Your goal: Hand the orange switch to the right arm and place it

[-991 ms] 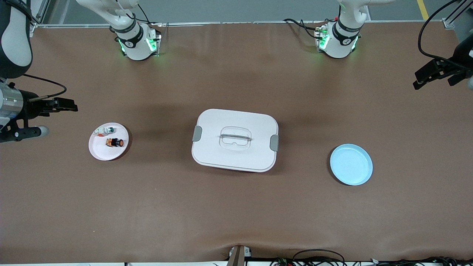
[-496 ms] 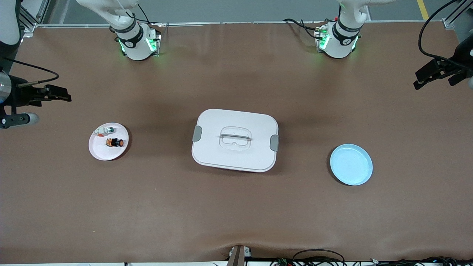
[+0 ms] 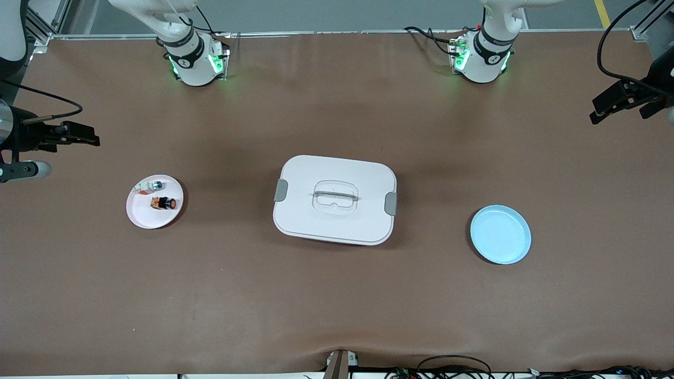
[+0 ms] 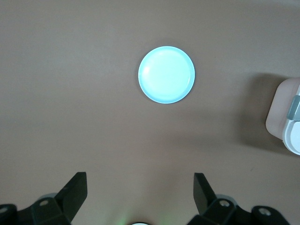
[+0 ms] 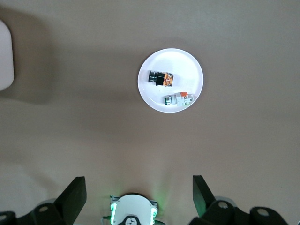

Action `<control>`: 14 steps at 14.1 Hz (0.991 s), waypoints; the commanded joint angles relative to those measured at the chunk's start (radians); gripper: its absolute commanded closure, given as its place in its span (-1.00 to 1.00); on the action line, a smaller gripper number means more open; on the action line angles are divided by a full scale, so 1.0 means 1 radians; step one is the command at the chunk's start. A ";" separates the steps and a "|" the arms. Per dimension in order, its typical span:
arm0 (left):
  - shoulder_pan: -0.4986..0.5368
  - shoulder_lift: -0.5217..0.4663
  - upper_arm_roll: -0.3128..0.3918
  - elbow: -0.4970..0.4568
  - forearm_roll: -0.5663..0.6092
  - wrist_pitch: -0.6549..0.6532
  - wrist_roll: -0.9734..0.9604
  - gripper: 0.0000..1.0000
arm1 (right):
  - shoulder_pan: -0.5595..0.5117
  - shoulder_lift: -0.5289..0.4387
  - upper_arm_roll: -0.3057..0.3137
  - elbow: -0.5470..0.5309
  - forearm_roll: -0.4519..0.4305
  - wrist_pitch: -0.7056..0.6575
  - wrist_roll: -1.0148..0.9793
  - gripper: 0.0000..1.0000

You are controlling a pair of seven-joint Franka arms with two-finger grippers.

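Note:
The orange switch (image 3: 163, 202) lies on its side on a small white plate (image 3: 143, 218) toward the right arm's end of the table. It also shows in the right wrist view (image 5: 161, 78), on the same plate (image 5: 187, 65). My right gripper (image 3: 90, 137) is open and empty, high over bare table at that end and apart from the plate; its jaws (image 5: 138, 183) stand wide. My left gripper (image 3: 617, 116) is open and empty, high over the left arm's end of the table, its jaws (image 4: 140, 182) wide.
A small white-and-silver switch (image 3: 150, 185) shares the white plate (image 5: 178, 99). A white lidded box (image 3: 334, 200) sits mid-table. An empty light blue plate (image 3: 500, 234) lies toward the left arm's end and shows in the left wrist view (image 4: 166, 75).
My right gripper has drawn back toward the table's end and the bases' side. My left gripper has stayed in place. The switches and plates have not moved.

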 commanded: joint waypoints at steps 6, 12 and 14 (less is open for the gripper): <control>0.001 0.005 -0.002 0.011 0.008 -0.019 0.013 -1.00 | 0.032 -0.011 0.011 -0.003 -0.009 0.025 0.074 -1.00; 0.001 0.006 -0.005 0.012 0.005 -0.057 0.076 -1.00 | 0.033 -0.012 0.010 -0.003 -0.002 0.036 0.144 -1.00; 0.001 0.011 -0.003 0.012 0.005 -0.057 0.074 -1.00 | 0.027 -0.006 0.006 0.002 0.000 0.034 0.144 -1.00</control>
